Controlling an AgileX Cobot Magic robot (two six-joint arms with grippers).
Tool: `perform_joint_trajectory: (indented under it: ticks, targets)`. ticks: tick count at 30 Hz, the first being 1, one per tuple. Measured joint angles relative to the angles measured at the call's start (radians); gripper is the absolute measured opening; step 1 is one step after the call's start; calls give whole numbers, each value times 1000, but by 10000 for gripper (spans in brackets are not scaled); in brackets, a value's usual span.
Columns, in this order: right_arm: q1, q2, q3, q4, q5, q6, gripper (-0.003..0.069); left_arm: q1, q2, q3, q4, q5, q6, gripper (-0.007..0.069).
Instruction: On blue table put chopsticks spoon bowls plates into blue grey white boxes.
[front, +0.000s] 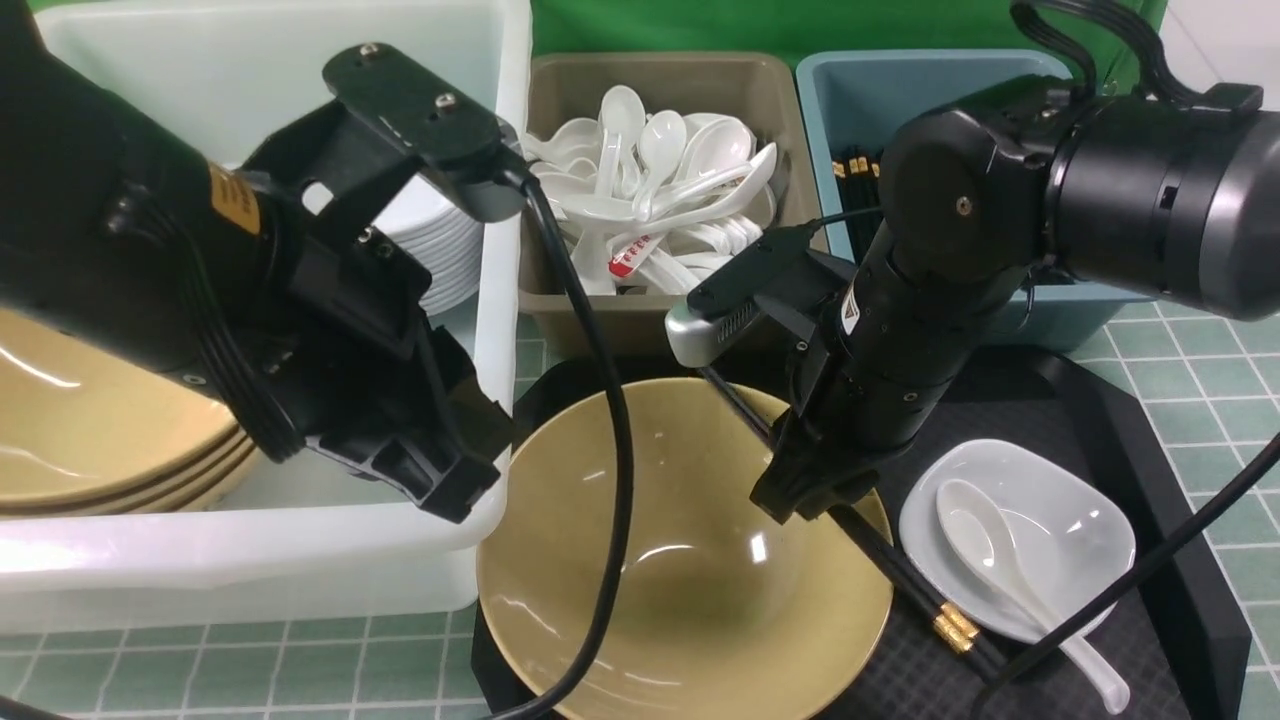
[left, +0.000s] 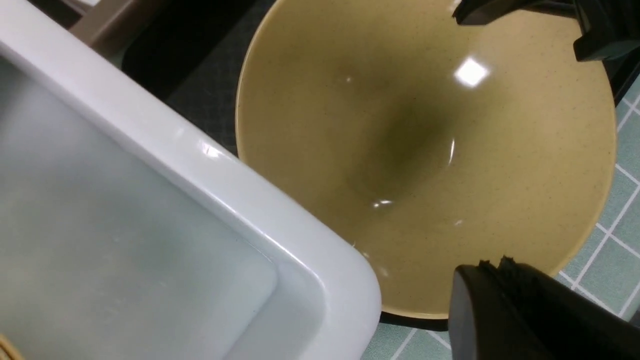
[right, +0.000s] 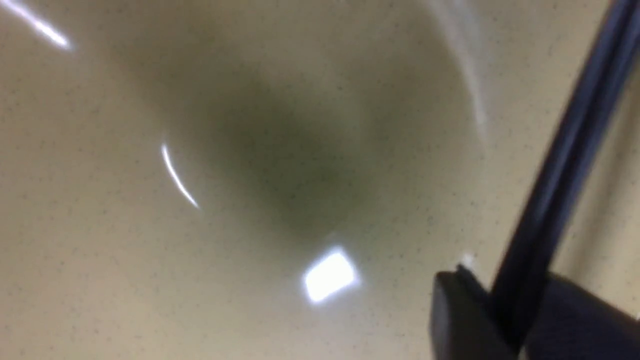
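Over right rim of yellow bowl (front: 640, 600): right gripper (front: 800, 505), clamped on black chopsticks (front: 910, 580), long axis diagonal, gold-banded ends toward the near right. Left gripper (front: 450, 490) closed, empty, farther away.

Black chopsticks (front: 900, 575) slant across the rim of the tan bowl (front: 680, 600), beside a white plate (front: 1085, 520) holding 1 spoon (front: 985, 530).
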Motion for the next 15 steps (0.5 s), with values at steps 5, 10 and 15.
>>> perform_joint_trajectory:
  ticks: [5,10,15]
  targets:
    - [0,-14,-33,-38,28,20,149,0,0,0,-14,-47,0,-14]
    - [-25,-64,-128,-83,30,27,149,0,25,-1,-85,-215,8,-14]
    - [-172,-66,-273,-123,-104,73,149,0,169,-96,-133,-398,38,-14]
